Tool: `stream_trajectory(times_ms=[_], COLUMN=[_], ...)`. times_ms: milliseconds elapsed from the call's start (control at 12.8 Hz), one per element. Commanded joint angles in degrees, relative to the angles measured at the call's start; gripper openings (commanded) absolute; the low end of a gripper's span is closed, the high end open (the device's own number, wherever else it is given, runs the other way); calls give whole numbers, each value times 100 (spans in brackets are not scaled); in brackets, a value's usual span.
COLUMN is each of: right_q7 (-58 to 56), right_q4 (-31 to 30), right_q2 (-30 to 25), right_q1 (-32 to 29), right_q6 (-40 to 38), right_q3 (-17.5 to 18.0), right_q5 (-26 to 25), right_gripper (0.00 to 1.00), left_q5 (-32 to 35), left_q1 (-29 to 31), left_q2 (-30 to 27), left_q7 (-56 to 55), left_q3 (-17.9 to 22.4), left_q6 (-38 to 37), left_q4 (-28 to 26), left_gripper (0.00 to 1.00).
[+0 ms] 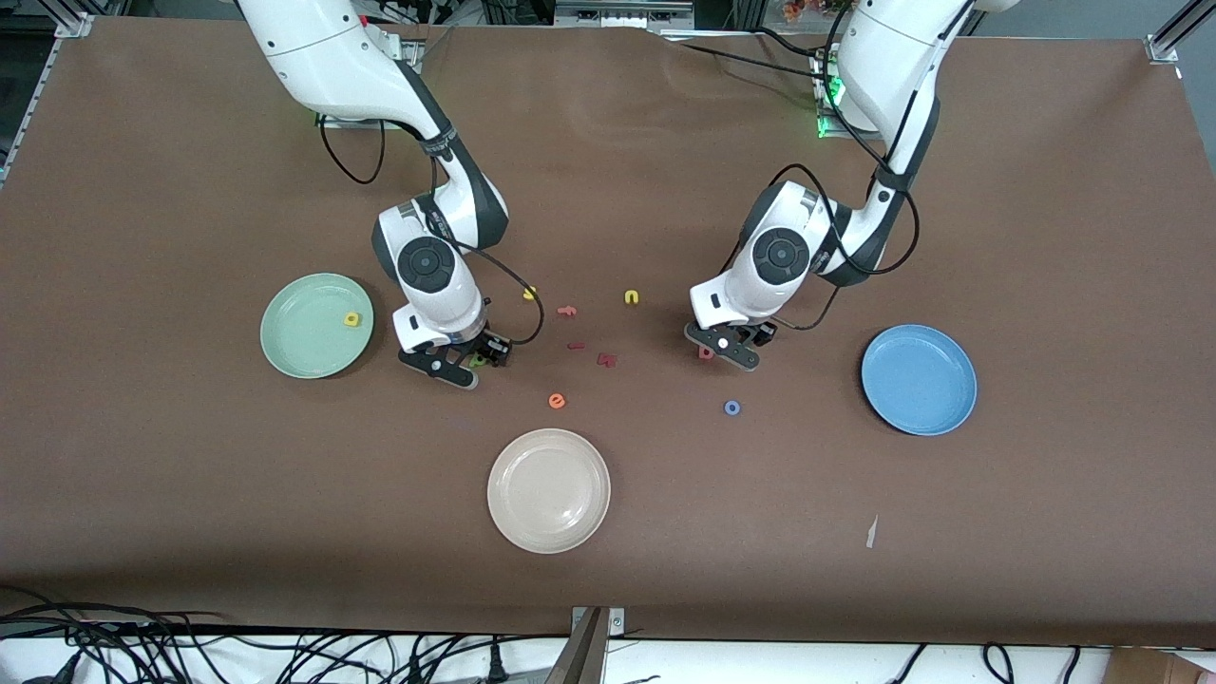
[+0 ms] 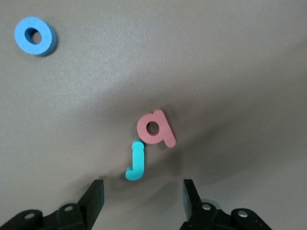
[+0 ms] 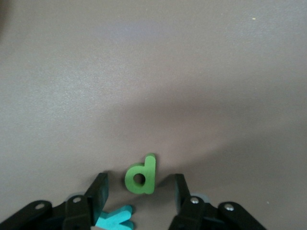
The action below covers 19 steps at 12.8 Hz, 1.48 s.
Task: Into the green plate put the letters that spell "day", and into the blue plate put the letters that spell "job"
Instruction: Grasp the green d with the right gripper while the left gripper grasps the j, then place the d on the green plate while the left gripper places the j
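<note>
Right hand (image 3: 139,189) open astride green d (image 3: 142,174) — left hand (image 2: 144,196) open, empty, by teal j (image 2: 136,160).

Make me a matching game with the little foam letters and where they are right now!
Things:
1. yellow a
2. green d
3. salmon b
4. blue o

Places:
A. on the table, touching the teal j
B. in the green plate
C. alone on the table, toward the blue plate
D. between the right gripper's open fingers

Pairs: 1-B, 2-D, 3-A, 4-C
</note>
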Motion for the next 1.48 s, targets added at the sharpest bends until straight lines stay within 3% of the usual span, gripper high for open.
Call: stream_trajectory(times_ms=[0,78,156,234,469,703,937,1171,1327,1406], right_q7=[-96,-96,-96,-105,-359,-884,-1903,-3816,-4401,-4673], right_q4=[-160,-160,-160,-143,-134,-151,-580,-1301,-1758,-1838], right_q2=[-38,-56,-56,-82,-257,-634,-1144,-1575,-1734,-1708], right_q1=[0,0,0,0,-18,-35,-35,-53,-44,-53], right_q6=[254,254,254,246,193,-516,-976,-924,-775,-670], right_q3=[-4,-4,-4,-13,-109,-337,-758,-1540,-1761,-2058], right_q5=[-2,-2,-2,-2,7,7,51,95,95,95], right_gripper=[52,34,19,12,12,12,12,12,12,12], left_q5=[-100,-100,-100,-100,-108,-108,-91,-73,-64,-64], left_q1=[-143,-152,-196,-205,-240,-240,-240,-214,-126,22], left_q2=[163,207,216,233,269,286,278,138,-152,-318], left_q7=[115,124,116,116,116,124,133,142,142,290], left_q3=[128,155,164,190,208,208,251,374,532,533], left_q6=[146,155,164,164,164,164,164,129,-28,-282], left_q4=[123,140,167,280,307,316,316,316,281,281], left_gripper=[52,45,43,44,44,42,0,0,0,0])
